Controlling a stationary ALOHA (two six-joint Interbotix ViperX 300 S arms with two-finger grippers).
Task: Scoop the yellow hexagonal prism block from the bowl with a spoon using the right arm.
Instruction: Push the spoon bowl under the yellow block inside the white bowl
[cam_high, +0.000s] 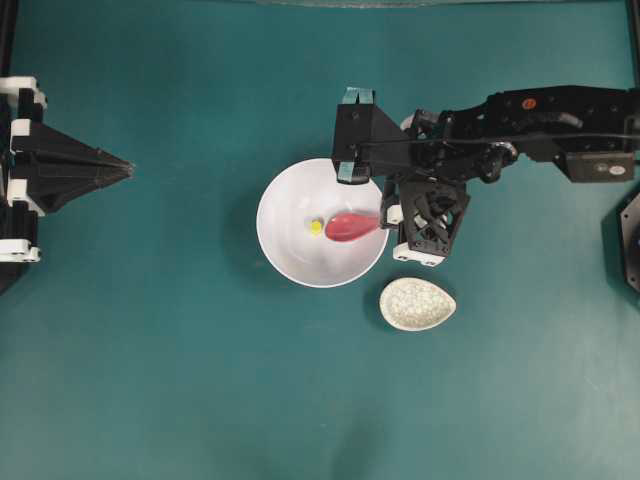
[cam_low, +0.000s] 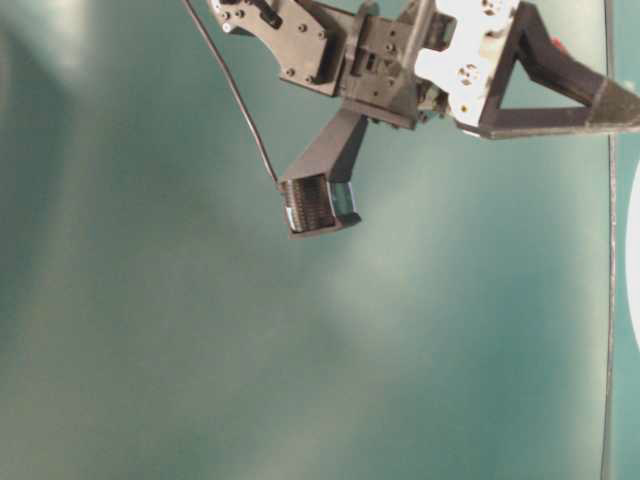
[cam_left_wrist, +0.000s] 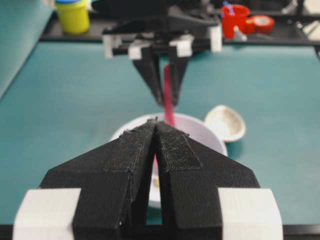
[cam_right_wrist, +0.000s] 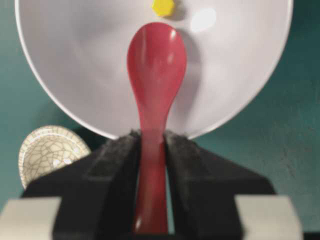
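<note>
The white bowl (cam_high: 290, 255) sits mid-table, with the tiny yellow hexagonal prism block (cam_high: 316, 227) lying inside it. The red-pink spoon (cam_high: 351, 225) reaches into the bowl from the right, its scoop tip just short of the block (cam_right_wrist: 163, 7). My right gripper (cam_right_wrist: 151, 137) is shut on the spoon (cam_right_wrist: 155, 65) handle, at the bowl (cam_right_wrist: 60, 50) rim. Far off at the left edge, my left gripper (cam_high: 128, 168) rests shut and empty, pointing at the bowl (cam_left_wrist: 205, 131); its tips (cam_left_wrist: 156, 122) touch.
A speckled off-white oval spoon rest (cam_high: 417, 304) lies just below and right of the bowl. In the left wrist view, a yellow tub (cam_left_wrist: 73, 15) and red items (cam_left_wrist: 235, 19) stand on a shelf beyond the table's far edge.
</note>
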